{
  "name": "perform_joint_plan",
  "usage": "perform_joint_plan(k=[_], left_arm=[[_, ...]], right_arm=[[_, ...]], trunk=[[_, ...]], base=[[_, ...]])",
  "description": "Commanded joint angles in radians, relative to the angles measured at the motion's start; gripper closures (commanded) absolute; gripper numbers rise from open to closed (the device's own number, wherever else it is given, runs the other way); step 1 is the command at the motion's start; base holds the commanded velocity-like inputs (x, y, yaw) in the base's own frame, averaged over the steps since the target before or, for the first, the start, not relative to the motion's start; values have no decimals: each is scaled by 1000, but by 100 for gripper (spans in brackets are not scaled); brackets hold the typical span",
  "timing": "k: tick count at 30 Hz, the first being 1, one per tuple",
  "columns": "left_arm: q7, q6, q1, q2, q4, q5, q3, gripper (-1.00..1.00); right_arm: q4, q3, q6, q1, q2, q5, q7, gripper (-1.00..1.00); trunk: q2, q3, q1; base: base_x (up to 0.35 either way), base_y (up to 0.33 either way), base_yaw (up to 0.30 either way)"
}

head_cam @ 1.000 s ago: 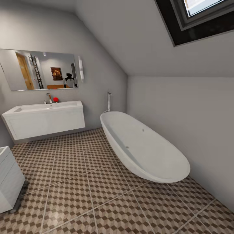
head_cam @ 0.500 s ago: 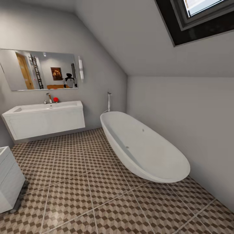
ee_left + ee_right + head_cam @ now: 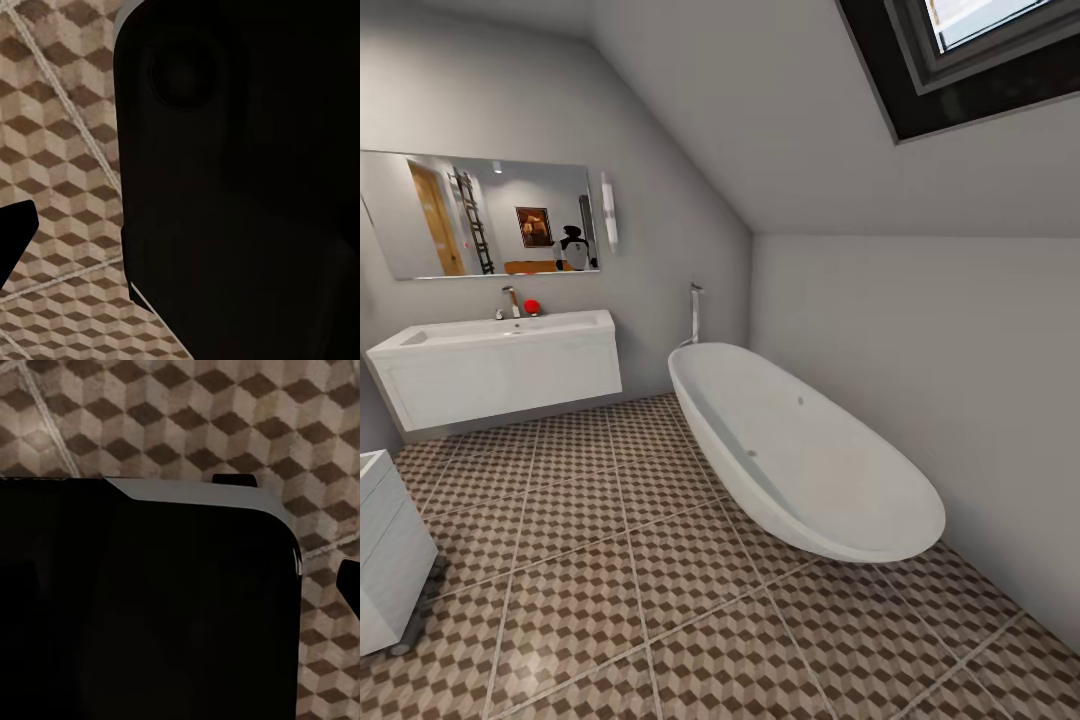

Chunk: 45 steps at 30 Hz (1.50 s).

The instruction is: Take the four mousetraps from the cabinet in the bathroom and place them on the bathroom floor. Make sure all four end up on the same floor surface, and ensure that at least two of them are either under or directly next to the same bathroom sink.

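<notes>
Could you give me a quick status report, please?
Claws: state unreadable on the wrist views. Bathroom sink ahead left, bathtub right. Bathroom floor open between them.

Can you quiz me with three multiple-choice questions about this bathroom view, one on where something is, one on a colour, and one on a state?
1. Where does the bathtub stand relative to the sink in the head view?
A. To its right
B. To its left
C. In front of it, hiding it

2. What colour is the small object beside the tap?
A. Blue
B. Red
C. Green

3. How is the sink mounted?
A. Standing on legs
B. Lying on the floor
C. Hung on the wall, floor tiles showing beneath

Answers: 1 A, the tub sits along the right wall. 2 B, a red spot shows on the basin top. 3 C, a gap shows under the vanity.
</notes>
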Motion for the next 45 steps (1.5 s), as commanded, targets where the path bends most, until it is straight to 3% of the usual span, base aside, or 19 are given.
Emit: perform_joint_plan(k=[1, 45], left_arm=[[0, 0, 0, 0, 0, 0, 0, -100], [-3, 0, 0, -6, 1, 5, -1, -100]], right_arm=[[1, 0, -9, -1, 0, 0, 0, -100], [1, 0, -33, -1, 0, -1, 0, -100]], trunk=[[-1, -1, 0], [-1, -1, 0]], base=[[0, 0, 0], [0, 0, 0]])
